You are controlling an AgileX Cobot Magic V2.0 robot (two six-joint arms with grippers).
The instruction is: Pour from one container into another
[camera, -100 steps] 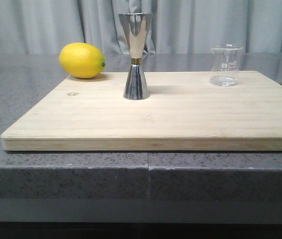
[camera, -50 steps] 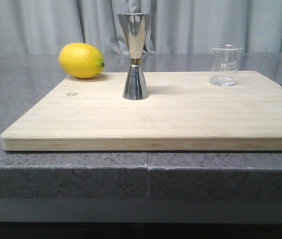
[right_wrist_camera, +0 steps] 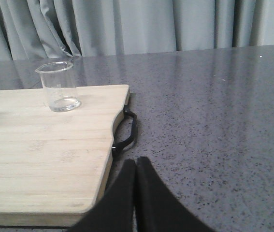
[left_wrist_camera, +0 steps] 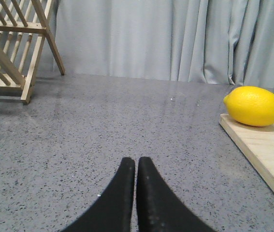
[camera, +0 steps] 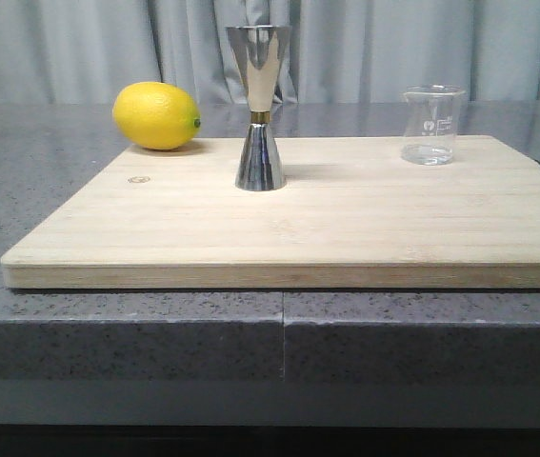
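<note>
Nothing has shifted since the earlier frames. Jigger (camera: 259,107) stands upright at upper centre of the cutting board (camera: 298,228); glass beaker (camera: 431,125) upright at upper right — well apart. Both sets of jaws are pressed together, holding nothing: left gripper (left_wrist_camera: 136,166) over bare worktop (left_wrist_camera: 103,125), right gripper (right_wrist_camera: 136,169) nearer the beaker.

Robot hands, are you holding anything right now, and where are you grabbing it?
Nothing is held. The left hand and right hand are both shut on nothing, low over the grey counter. The jigger and beaker stand untouched on the board.
</note>
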